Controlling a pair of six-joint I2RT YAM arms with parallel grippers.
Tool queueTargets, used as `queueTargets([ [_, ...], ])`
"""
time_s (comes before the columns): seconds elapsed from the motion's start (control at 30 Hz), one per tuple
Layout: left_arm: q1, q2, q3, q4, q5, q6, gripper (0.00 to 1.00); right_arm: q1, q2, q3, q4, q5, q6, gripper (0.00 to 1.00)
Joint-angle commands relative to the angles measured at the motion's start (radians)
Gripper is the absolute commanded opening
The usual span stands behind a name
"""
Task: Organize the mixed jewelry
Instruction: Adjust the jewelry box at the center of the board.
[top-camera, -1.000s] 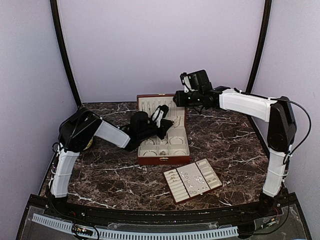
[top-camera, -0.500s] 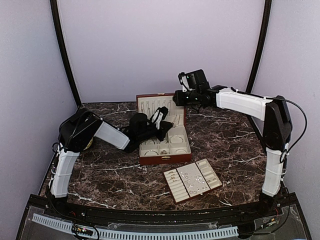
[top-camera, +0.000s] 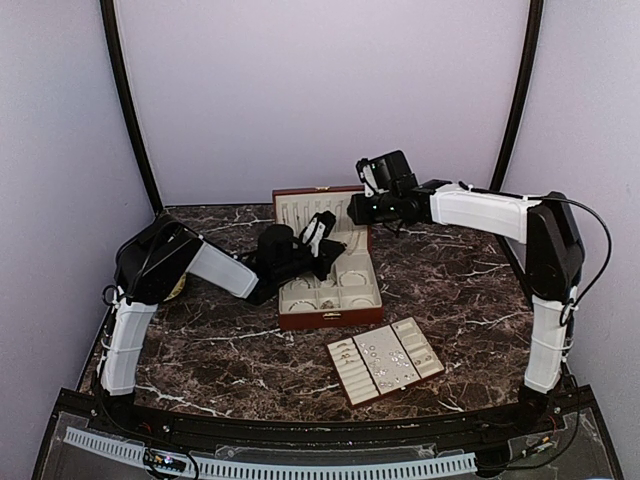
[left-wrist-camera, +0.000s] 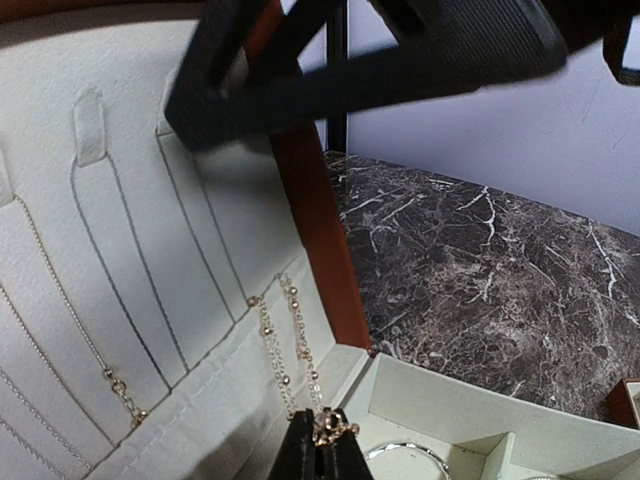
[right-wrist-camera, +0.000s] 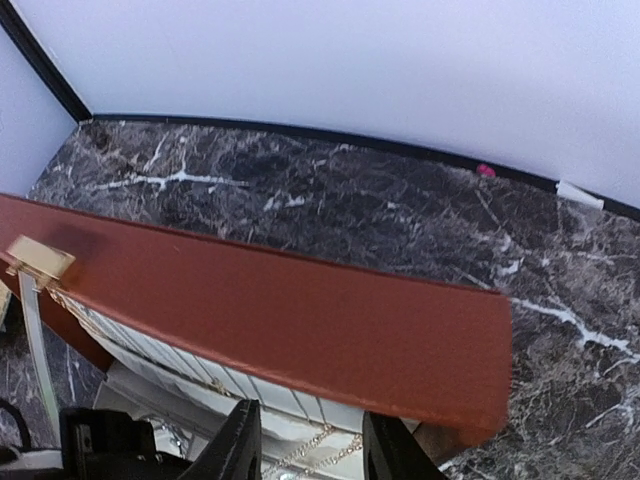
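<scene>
The mixed jewelry (top-camera: 386, 357) — tiny silvery pieces — sits mostly on the cream slotted tray (top-camera: 352, 392) at the front. A few bracelets lie in the compartments of the wooden box (top-camera: 328, 320), and thin chains hang on its lid lining. I judge the sorting partly done, with 1 gold beaded chain (left-wrist-camera: 285, 345) in hand. The left gripper (left-wrist-camera: 322, 445) reaches low into the box, pinched tight on that chain's end. The right gripper (right-wrist-camera: 312, 428) hovers above the lid's top edge — its 2 fingers apart, gripping nothing.
</scene>
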Motion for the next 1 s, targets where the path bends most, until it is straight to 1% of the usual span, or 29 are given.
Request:
queueTargets([
  [0.0,0.005,-0.075,-0.002,0.013,-0.013,0.018,0.00,0.011,-0.024,-0.056,0.004,0.010,0.021,0.36],
  [0.3,0.004,-0.079,0.005,0.007,-0.022,0.018,0.00,0.011,-0.058,-0.118,0.025,0.001,0.033,0.36],
  [0.43,0.004,-0.080,0.006,0.003,-0.021,0.018,0.00,0.011,-0.082,-0.130,0.033,-0.039,0.041,0.37],
  [0.63,0.004,-0.096,0.014,-0.022,-0.014,0.019,0.00,0.001,-0.157,-0.136,0.039,-0.093,0.033,0.41],
  [0.77,0.005,-0.104,0.027,-0.044,-0.011,0.018,0.00,-0.021,-0.198,-0.147,0.061,-0.161,0.033,0.43],
  [0.97,0.004,-0.105,0.043,-0.063,-0.008,0.010,0.00,-0.031,-0.179,-0.122,0.057,-0.173,0.027,0.41],
])
